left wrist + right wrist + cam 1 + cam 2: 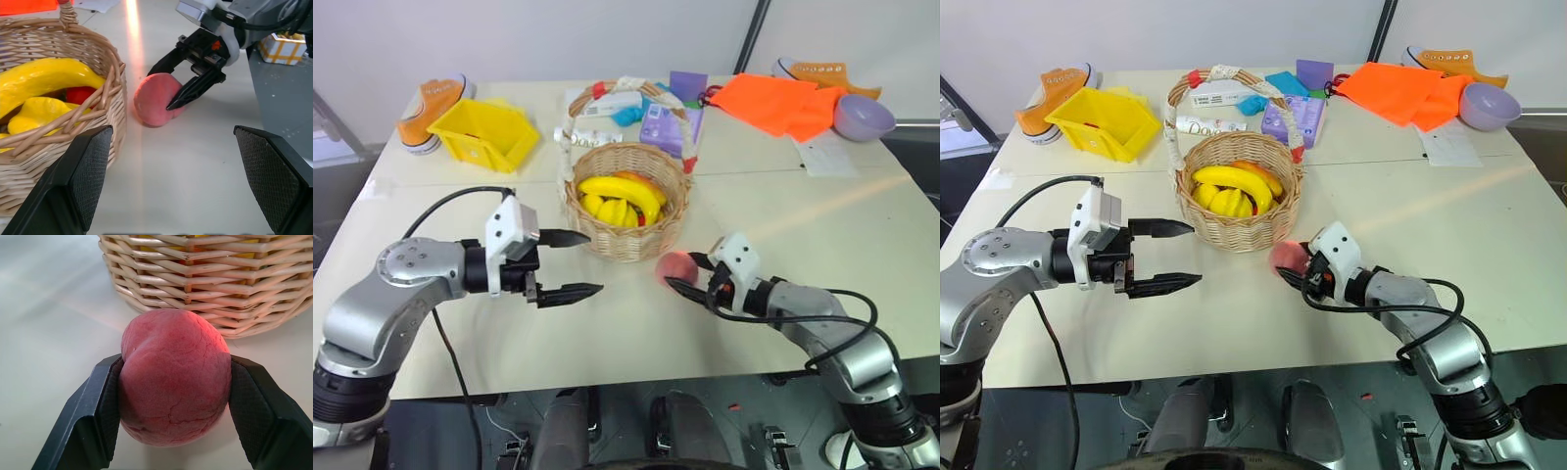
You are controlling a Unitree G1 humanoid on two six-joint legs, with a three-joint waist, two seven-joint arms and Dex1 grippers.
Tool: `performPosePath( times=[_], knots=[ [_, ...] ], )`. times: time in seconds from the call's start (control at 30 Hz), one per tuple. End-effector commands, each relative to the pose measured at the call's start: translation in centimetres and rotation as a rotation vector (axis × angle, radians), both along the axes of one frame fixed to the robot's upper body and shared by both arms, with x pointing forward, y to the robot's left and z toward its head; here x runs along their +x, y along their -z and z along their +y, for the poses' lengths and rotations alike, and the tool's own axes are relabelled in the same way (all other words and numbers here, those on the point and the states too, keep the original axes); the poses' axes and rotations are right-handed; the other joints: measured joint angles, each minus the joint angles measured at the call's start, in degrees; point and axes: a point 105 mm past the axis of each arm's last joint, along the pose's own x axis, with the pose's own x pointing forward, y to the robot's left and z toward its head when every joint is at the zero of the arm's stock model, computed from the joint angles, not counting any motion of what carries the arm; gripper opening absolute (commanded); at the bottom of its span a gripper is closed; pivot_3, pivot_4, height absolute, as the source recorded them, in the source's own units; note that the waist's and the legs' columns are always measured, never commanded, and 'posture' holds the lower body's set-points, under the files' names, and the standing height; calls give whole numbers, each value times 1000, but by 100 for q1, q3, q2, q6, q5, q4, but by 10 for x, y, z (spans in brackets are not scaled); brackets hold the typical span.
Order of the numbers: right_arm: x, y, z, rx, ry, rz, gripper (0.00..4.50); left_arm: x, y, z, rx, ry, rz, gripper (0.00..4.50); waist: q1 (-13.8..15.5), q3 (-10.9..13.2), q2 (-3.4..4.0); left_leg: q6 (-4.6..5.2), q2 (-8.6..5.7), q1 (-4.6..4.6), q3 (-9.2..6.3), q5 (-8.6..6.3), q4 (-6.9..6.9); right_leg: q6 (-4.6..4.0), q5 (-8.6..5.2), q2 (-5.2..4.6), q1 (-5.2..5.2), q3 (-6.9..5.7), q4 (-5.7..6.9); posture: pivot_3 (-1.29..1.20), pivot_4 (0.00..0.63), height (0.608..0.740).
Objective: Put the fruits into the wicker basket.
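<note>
On the pale surface, the wicker basket already holds the banana. The left gripper waits beside it, fingers spread and empty. Just outside the rim, the right gripper pinches the peach, apparently still resting down; lifting it clear of the weave before swinging inward looks wisest.

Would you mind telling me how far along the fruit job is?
Done: the banana lies in the wicker basket. In hand: the right gripper is closed on the peach, on the table beside the basket. Left: lifting it in. The left gripper is open, empty.
</note>
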Motion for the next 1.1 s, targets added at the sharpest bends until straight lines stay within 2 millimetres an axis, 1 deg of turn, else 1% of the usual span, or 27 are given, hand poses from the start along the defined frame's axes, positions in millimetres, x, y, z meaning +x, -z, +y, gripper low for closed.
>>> performPosePath(
  times=[0.03, 0.07, 0.13, 0.17, 0.23, 0.3, 0.37, 0.4, 0.43, 0.53, 0.6, 0.63, 0.67, 0.7, 0.8, 0.87, 0.9, 0.97, 1.03, 1.1],
  knots=[
    [-27, -46, 23, 40, -218, -125, 2535, 7, -9, 16, 1, -71, -56, 4261, -1, 1, 2, 0, 0, 0, 0, 0, -1, 0, 0, 0, -1, 0, 0, 0, 150, 723],
    [-34, -62, 30, 70, -278, -156, 2535, 10, -10, 21, -7, -97, -59, 4261, -9, 2, 3, 0, 0, 0, 0, 0, -1, 0, 0, 1, -3, 0, 0, 0, 150, 723],
    [-34, -92, 40, 136, -320, -225, 2535, 15, -10, 29, -17, -135, -64, 4261, -33, 2, 4, 2, 5, 1, -1, -1, -2, -1, 0, 3, -4, 0, 0, 0, 150, 723],
    [-28, -106, 44, 170, -308, -264, 2535, 16, -10, 31, -26, -149, -68, 4261, -37, 2, 3, 2, 7, 0, 0, -1, -2, -3, 2, 4, -6, 0, 1, 0, 150, 723],
    [-11, -124, 49, 198, -249, -322, 2535, 18, -11, 33, -43, -162, -72, 4261, -22, 2, 3, 1, 8, 3, -2, -1, -2, -4, 3, 4, -4, 0, 1, 0, 150, 723],
    [16, -131, 52, 182, -135, -355, 2535, 18, -11, 32, -55, -163, -74, 4261, -14, 1, 1, 0, 7, 1, -2, -1, -2, -4, 3, 3, -8, 0, 1, 0, 150, 723],
    [48, -131, 57, 183, -4, -349, 2535, 17, -11, 30, -64, -158, -73, 4261, -14, 0, 0, -2, 6, 0, -1, 0, -2, -5, 3, 2, -9, 0, 1, 0, 150, 723],
    [61, -129, 61, 175, 35, -349, 2535, 16, -11, 28, -70, -156, -74, 4261, -18, 0, 0, -23, 3, -3, 1, 13, -1, -5, 3, 0, -11, 0, 2, 0, 150, 723],
    [68, -128, 64, 168, 56, -352, 2535, 16, -11, 27, -74, -155, -75, 4261, -19, 0, 0, -26, 2, -3, 2, 16, -1, -5, 3, -1, -11, 0, 2, 0, 150, 723],
    [76, -125, 72, 189, 56, -340, 2535, 16, -13, 24, -86, -157, -81, 4261, -2, 0, 1, -28, -1, -11, 3, 18, -2, -5, 3, 0, -18, 0, 6, 0, 150, 723],
    [75, -122, 76, 181, 42, -347, 3556, 15, -13, 23, -91, -160, -82, 4261, -16, 1, 1, -26, -4, -19, 5, 17, -4, -4, 3, -2, -23, 0, 6, 0, 150, 723],
    [73, -122, 77, 175, 31, -355, 3713, 15, -13, 23, -92, -162, -83, 4261, -19, 1, 1, -26, -4, -20, 6, 17, -3, -4, 4, -1, -24, 0, 6, 0, 150, 723],
    [70, -123, 78, 169, 20, -371, 4254, 15, -13, 23, -93, -166, -85, 4261, -20, 1, 1, -26, -4, -20, 6, 17, -4, -4, 4, -1, -25, 0, 6, 0, 150, 723],
    [63, -128, 76, 174, -10, -396, 4453, 15, -14, 23, -98, -172, -86, 4261, -22, 1, 1, -25, -4, -18, 6, 17, -4, -4, 4, -1, -23, 0, 6, 0, 150, 723],
    [37, -141, 59, 199, -101, -458, 4453, 14, -14, 24, -107, -182, -87, 4261, 11, 1, 2, -25, -3, -18, 5, 16, -3, -3, 3, -1, -22, 0, 7, 0, 150, 723],
    [27, -144, 46, 202, -114, -463, 4453, 14, -15, 24, -110, -185, -86, 4261, -5, 1, 2, 1, -4, -16, 5, 0, -2, -3, 4, -4, -18, 0, 5, 0, 150, 723],
    [25, -144, 37, 199, -103, -455, 4453, 14, -15, 24, -113, -186, -87, 4261, -8, 1, 1, 1, -4, -16, 5, 0, -1, -3, 4, -4, -18, 0, 4, 0, 150, 723],
    [25, -143, 23, 189, -74, -440, 4453, 15, -16, 23, -121, -188, -90, 4261, -8, 1, 1, 3, -3, -7, 4, -1, -2, -3, 4, -3, -13, 0, 5, 0, 150, 723],
    [35, -140, 7, 167, 14, -428, 4453, 17, -17, 22, -138, -186, -94, 4261, -28, 1, 2, 3, -1, -2, 4, -2, -3, -3, 4, -1, -9, 0, 5, 0, 150, 723],
    [49, -136, -4, 146, 102, -426, 4453, 19, -19, 19, -152, -182, -99, 4261, -43, 1, 2, 3, 1, -1, 5, -2, -3, -3, 4, 0, -12, 1, 6, 0, 150, 723]
  ],
)
